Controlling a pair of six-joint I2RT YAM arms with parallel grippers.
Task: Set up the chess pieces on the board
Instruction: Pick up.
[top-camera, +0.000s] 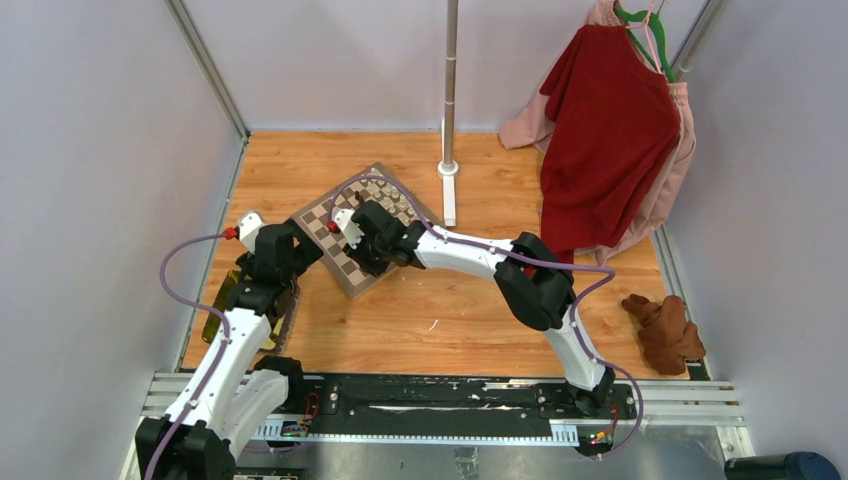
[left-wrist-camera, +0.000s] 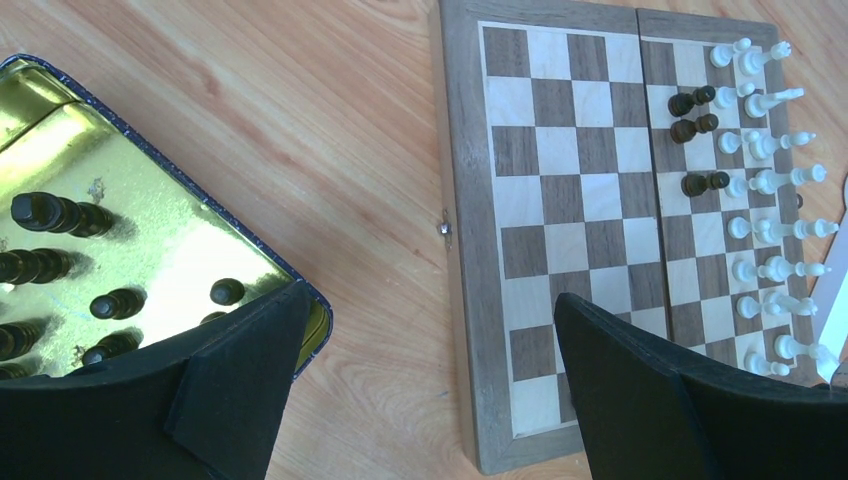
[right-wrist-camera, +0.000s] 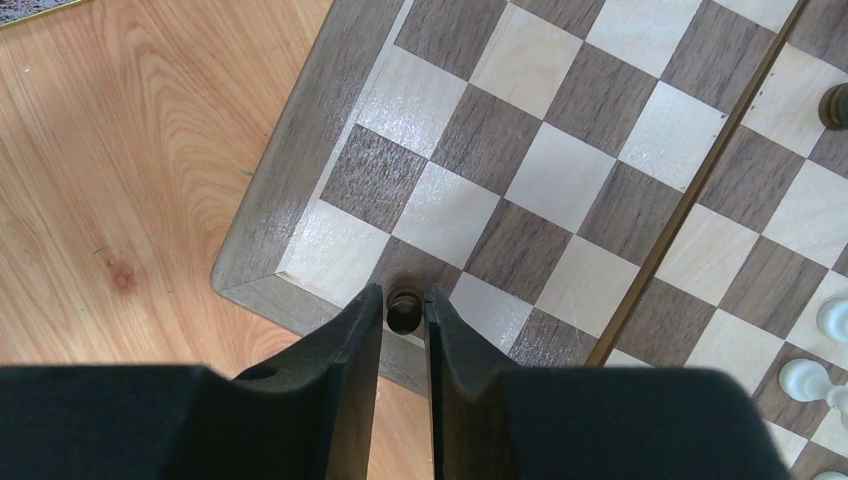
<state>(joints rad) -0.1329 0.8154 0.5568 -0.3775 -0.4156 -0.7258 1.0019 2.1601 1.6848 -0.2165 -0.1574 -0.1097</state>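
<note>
**Seating a dark piece by the corner**
Right pincer narrow, flanking the dark piece on an edge square of the board; whether it grips, can't tell. Open evenly and lift straight up so the piece doesn't tip. Left pincer wide, empty, between the tray and the board.

Open squares across the board, white pieces crowding one edge (three dark pieces beside)
</note>
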